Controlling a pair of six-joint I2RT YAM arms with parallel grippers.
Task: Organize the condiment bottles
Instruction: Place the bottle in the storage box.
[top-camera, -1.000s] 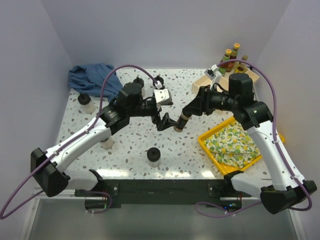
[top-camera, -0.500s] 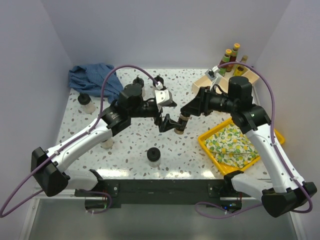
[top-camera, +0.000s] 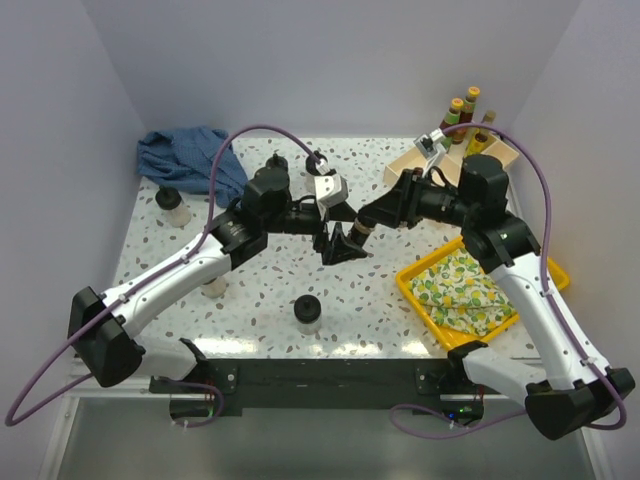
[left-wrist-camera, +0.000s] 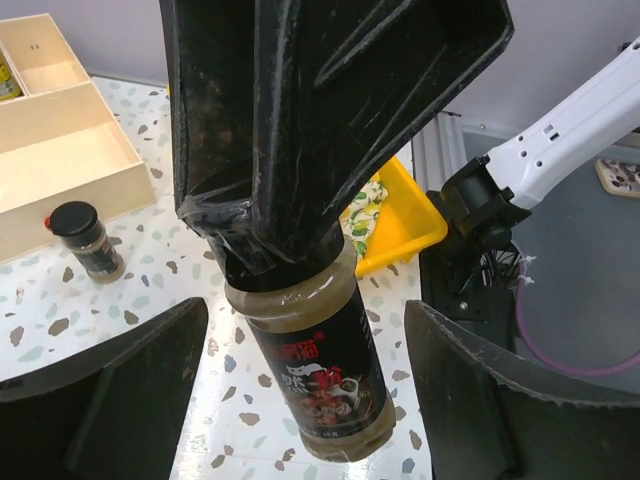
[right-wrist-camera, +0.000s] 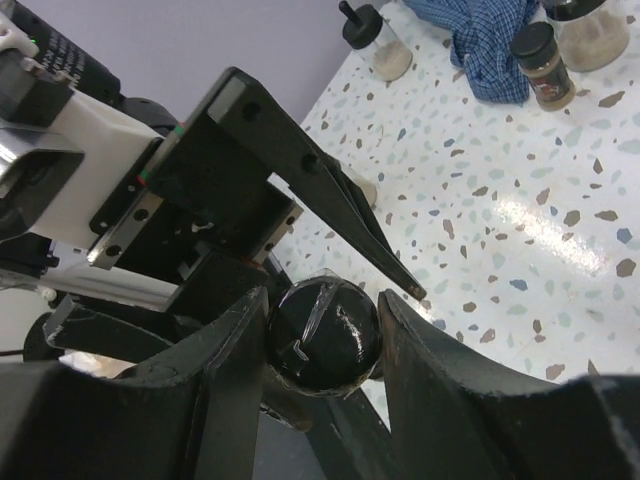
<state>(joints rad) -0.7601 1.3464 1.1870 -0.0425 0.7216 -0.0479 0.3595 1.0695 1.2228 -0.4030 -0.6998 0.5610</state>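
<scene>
Mid-air handover above the middle of the bench (top-camera: 250, 300). The right claw (right-wrist-camera: 322, 335) is clenched on the black lid of a jar (left-wrist-camera: 315, 370). The jar's body points away from that claw, lengthwise into the left claw (top-camera: 338, 244). The left claw's fingers are released on either side, clear of the glass. The left arm looks best placed to grip next.

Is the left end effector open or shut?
Open. The left end effector has its fingers apart from the jar on both sides, table showing in the gaps. The right end effector holds the jar.
</scene>
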